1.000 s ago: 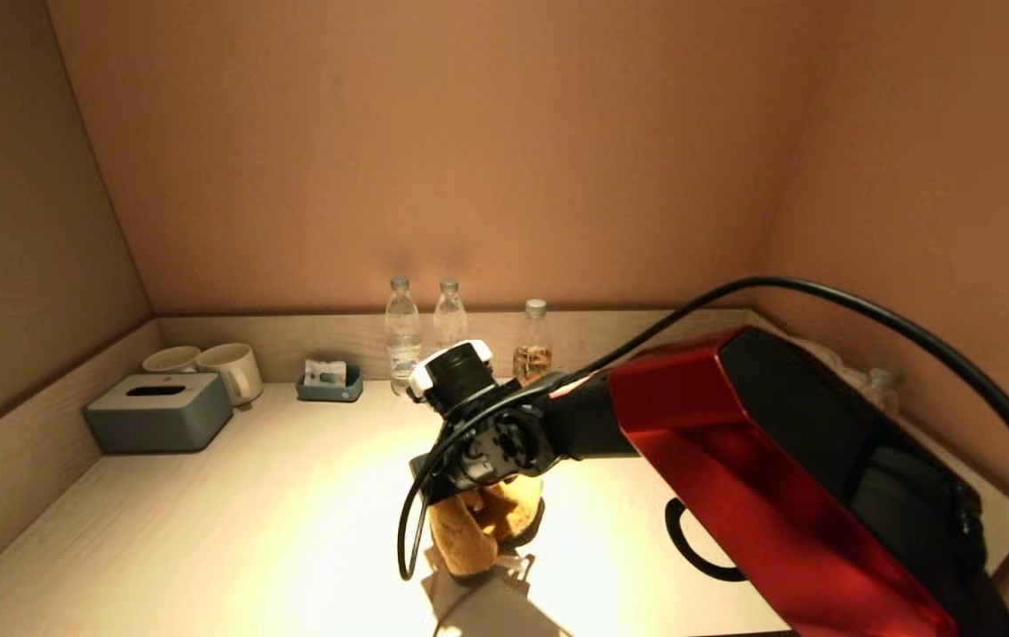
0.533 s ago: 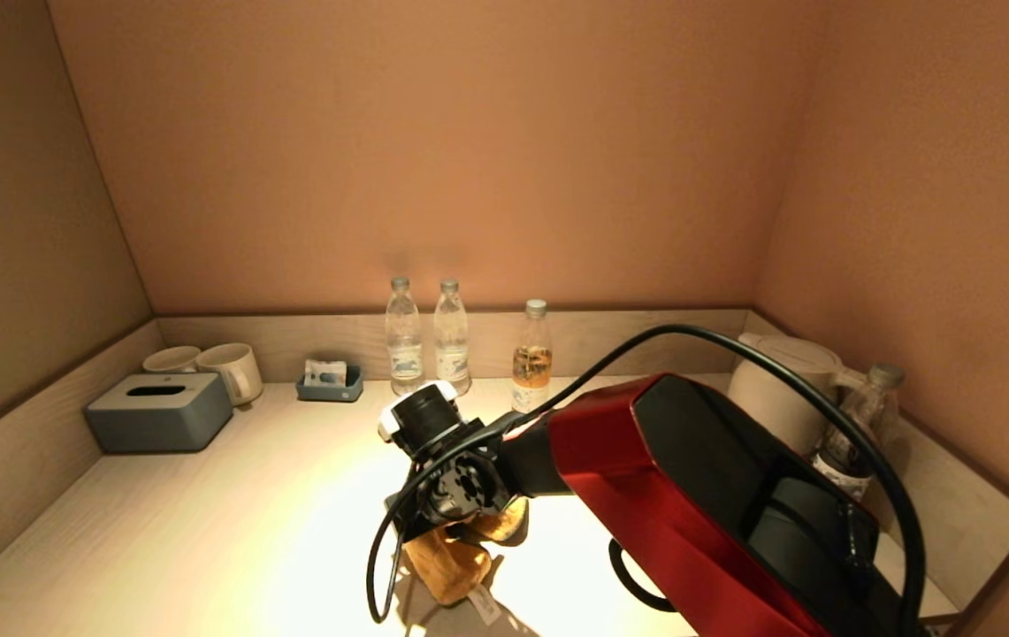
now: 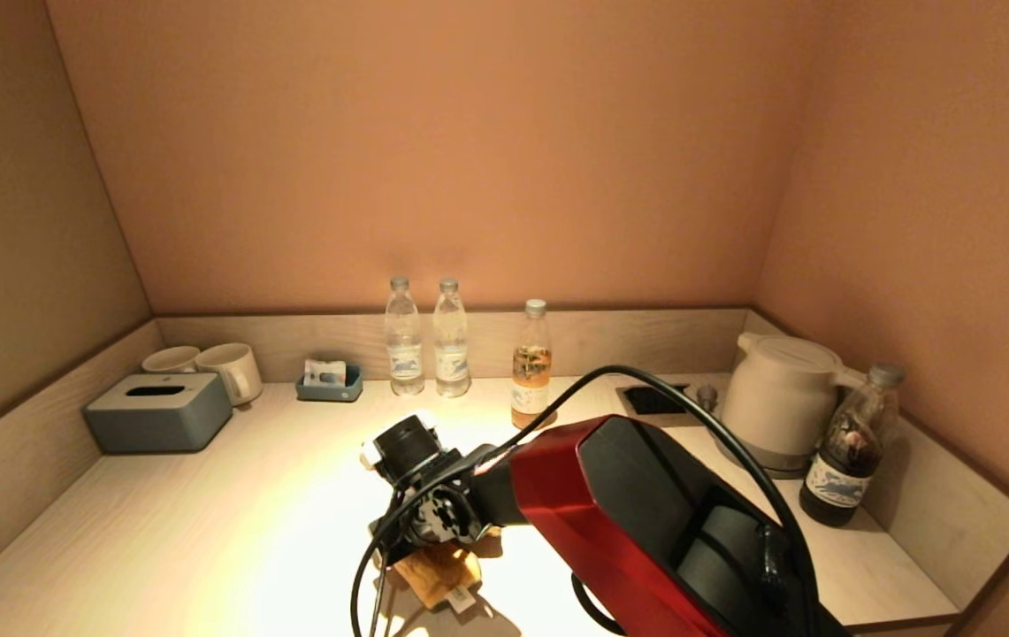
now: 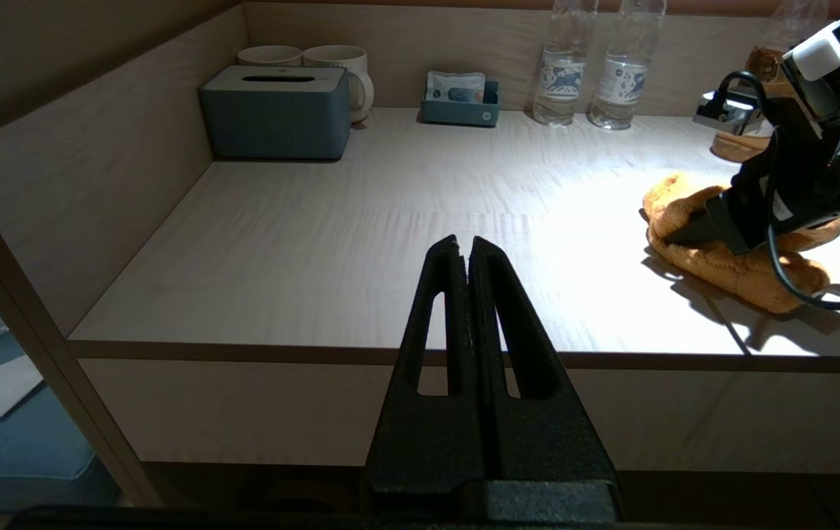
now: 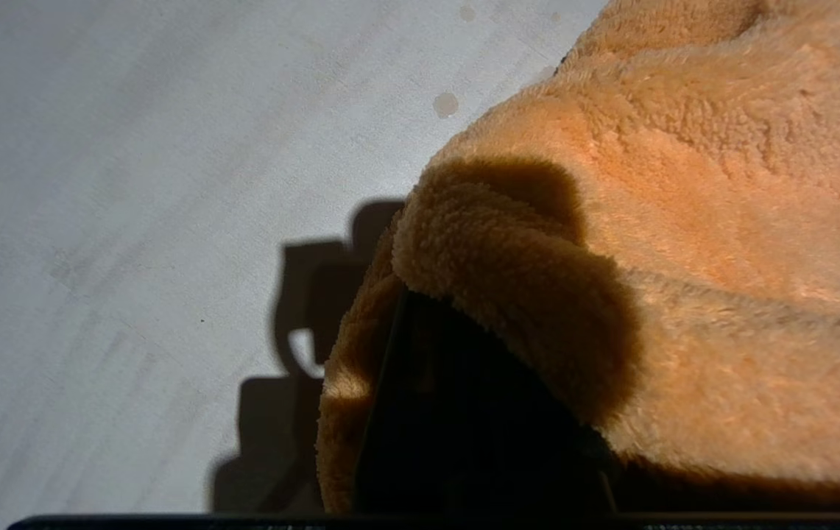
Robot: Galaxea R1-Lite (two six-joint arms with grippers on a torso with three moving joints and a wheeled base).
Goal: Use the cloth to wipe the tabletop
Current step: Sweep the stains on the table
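The pale wood-grain tabletop fills the lower part of the head view, lit by a bright patch in the middle. The fluffy yellow-orange cloth lies bunched on it near the front edge; it also shows in the left wrist view and in the right wrist view. My right gripper presses down into the cloth and is shut on it; its fingers are buried in the folds. My left gripper is shut and empty, parked below and in front of the table's front edge.
A grey tissue box, two mugs and a small blue tray stand at the back left. Three bottles line the back edge. A white kettle and a dark bottle stand at the right.
My right arm has drawn the cloth towards the front edge and a little left, uncovering the kettle and the dark bottle. The cloth lies flatter on the table now.
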